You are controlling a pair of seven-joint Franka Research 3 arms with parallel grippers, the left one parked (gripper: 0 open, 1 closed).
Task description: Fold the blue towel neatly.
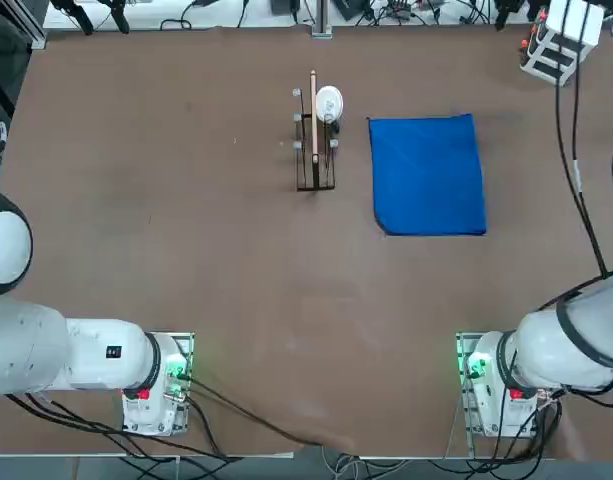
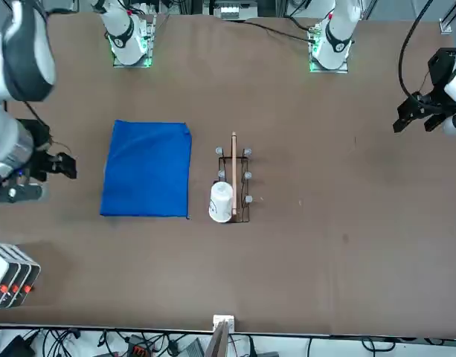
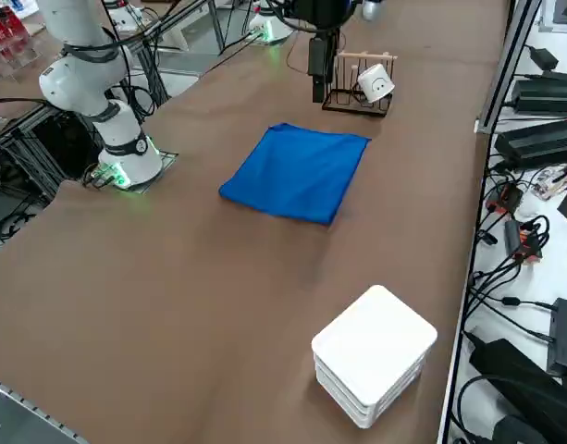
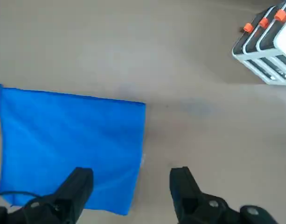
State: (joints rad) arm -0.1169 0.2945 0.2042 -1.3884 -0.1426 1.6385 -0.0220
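Lining up the next fold, we have the right hand (image 4: 132, 171) open and empty, above the counter (image 1: 236, 300) off the right edge of the blue towel (image 1: 427, 176). Towel lies flat, right of the wire dish rack (image 1: 308, 180). We should descend square to that edge, pinch all layers near a corner, lift low, lay over slowly and match corners.

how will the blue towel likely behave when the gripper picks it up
The blue towel looks thin and flat, so it will probably flop and droop rather than stay stiff. Its cloth is likely light for its size. Gripped at one edge, it may sag out of its neat rectangle.
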